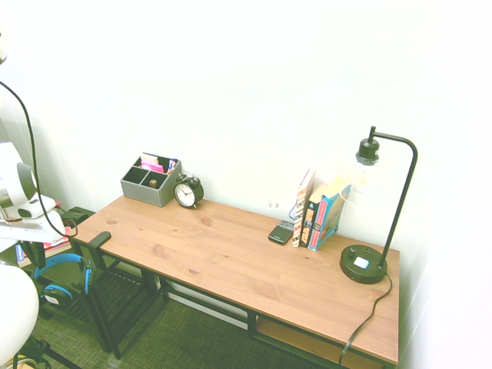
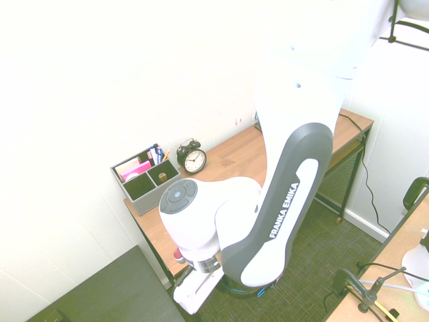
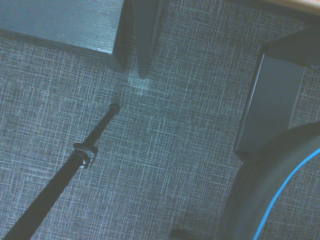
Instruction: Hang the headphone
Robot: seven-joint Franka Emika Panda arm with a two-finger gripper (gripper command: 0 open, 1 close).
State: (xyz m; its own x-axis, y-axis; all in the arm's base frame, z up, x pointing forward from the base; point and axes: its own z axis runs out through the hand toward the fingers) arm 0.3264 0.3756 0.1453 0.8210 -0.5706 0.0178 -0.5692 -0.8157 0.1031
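The headphone shows its bright blue headband and a black ear cup with a blue ring low at the left, beside the desk's left end. It sits just below and left of a black hook fixed to the desk's corner. The white hand of my gripper is directly above the headband; whether it holds the band is hidden. From the other side my arm covers most of the desk, and the gripper points down past the desk edge. In the wrist view a dark curved band with a blue line, the headphone, rises over grey carpet.
On the wooden desk stand a grey organizer, a round black alarm clock, a phone, upright books and a black lamp. Black desk legs meet the carpet nearby.
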